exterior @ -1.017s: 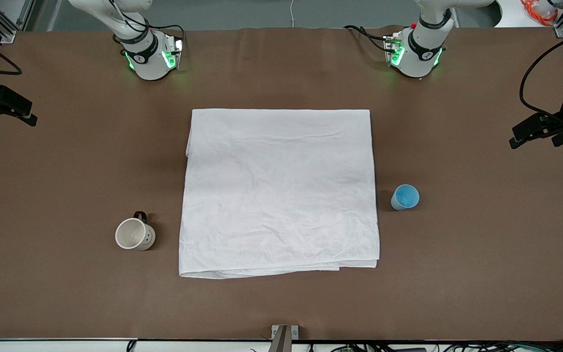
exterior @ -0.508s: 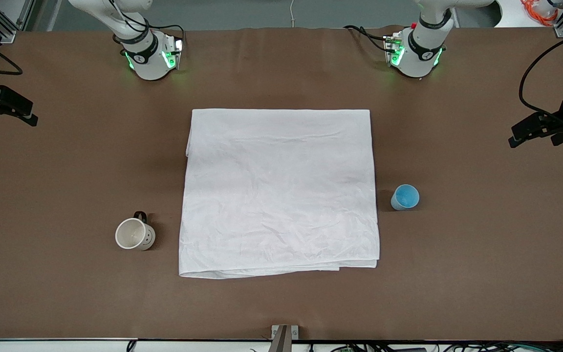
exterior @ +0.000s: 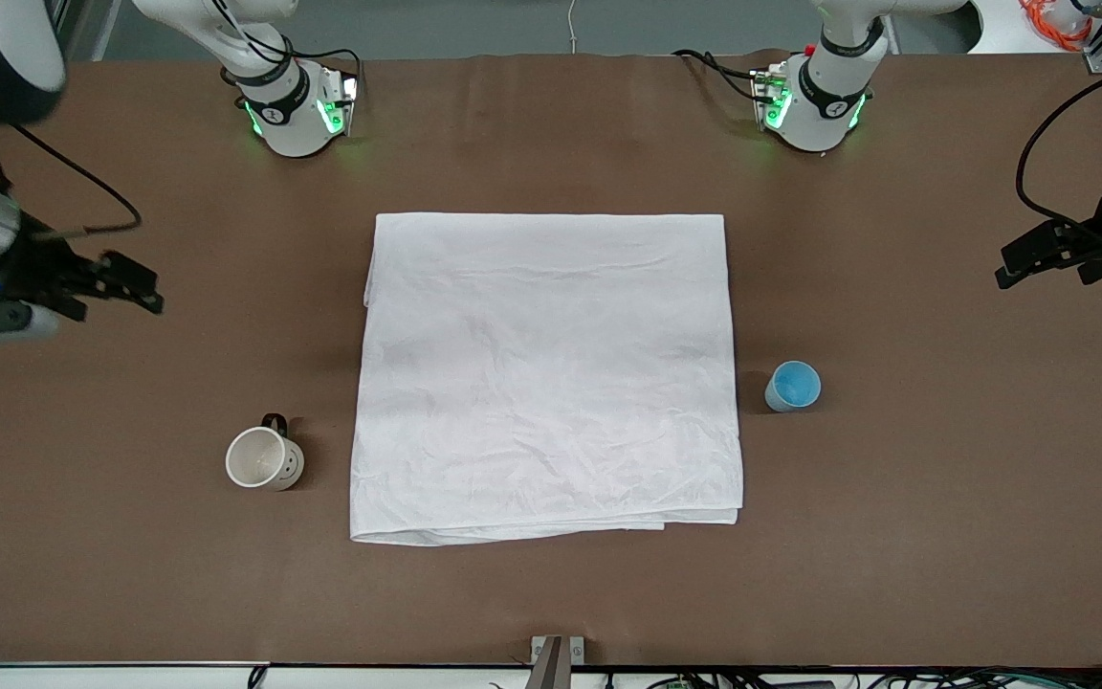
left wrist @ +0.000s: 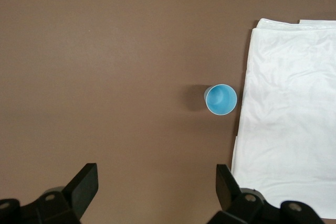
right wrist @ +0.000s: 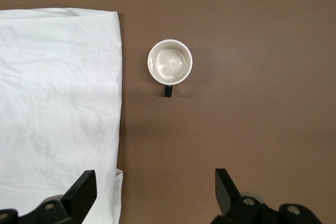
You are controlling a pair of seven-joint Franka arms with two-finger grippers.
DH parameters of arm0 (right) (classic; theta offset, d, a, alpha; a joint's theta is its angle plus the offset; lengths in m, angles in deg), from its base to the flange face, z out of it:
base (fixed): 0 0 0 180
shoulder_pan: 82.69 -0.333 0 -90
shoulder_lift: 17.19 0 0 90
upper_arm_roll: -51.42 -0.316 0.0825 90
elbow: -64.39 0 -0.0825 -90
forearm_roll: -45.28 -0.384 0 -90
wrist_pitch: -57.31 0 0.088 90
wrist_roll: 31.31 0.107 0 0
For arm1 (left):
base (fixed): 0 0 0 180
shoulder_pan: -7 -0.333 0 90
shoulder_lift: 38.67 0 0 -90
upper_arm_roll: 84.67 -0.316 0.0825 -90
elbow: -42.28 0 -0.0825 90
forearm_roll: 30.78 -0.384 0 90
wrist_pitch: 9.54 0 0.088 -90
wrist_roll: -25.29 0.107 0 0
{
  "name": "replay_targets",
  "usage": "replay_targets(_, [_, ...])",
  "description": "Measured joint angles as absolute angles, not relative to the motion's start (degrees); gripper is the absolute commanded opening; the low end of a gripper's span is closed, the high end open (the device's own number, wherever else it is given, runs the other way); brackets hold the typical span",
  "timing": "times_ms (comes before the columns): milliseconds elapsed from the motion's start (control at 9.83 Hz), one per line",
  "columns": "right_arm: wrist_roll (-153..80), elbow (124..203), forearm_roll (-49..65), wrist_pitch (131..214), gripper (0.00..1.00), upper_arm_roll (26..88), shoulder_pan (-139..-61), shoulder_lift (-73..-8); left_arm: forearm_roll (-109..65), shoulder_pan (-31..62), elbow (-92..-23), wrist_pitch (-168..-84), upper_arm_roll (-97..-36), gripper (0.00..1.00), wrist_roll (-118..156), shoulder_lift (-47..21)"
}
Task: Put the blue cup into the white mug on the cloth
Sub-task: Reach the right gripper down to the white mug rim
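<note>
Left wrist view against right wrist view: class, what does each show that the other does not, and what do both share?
Only the left wrist view shows the blue cup, upright on the table beside the cloth, with the left hand open above. Only the right wrist view shows the white mug, its black handle visible, and the open right hand. Both show the cloth's edge and the brown table.

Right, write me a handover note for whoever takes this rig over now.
Left pincer: open, holding nothing, over the table at the left arm's end; that arm waits.
Right pincer: open, holding nothing, over the right arm's end.
Blue cup: upright on the bare table beside the cloth, toward the left arm's end.
White mug: upright on the table off the cloth, toward the right arm's end.
Done: nothing.
Left: mug onto cloth, then cup into mug.
</note>
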State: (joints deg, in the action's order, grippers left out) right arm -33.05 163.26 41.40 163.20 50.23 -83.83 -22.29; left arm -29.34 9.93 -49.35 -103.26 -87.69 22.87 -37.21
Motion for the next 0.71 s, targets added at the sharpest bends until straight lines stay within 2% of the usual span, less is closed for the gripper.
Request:
replay_targets(203, [-33.1, 173.2, 41.2, 179.7, 0.99, 50.2, -84.8, -26.7, -29.3, 10.0, -49.3, -103.2, -87.7, 0.99, 24.0, -35.8])
replay_targets(407, [-33.1, 179.8, 41.2, 195.5, 0.99, 50.2, -85.5, -34.3, -29.3, 10.1, -48.2, -103.3, -87.5, 0.99, 25.3, -33.6])
replay_targets(712, [-33.1, 180.5, 41.2, 206.7, 0.99, 50.2, -86.8, -44.1, -29.3, 11.3, -47.6, -103.3, -87.1, 0.99, 25.3, -28.5])
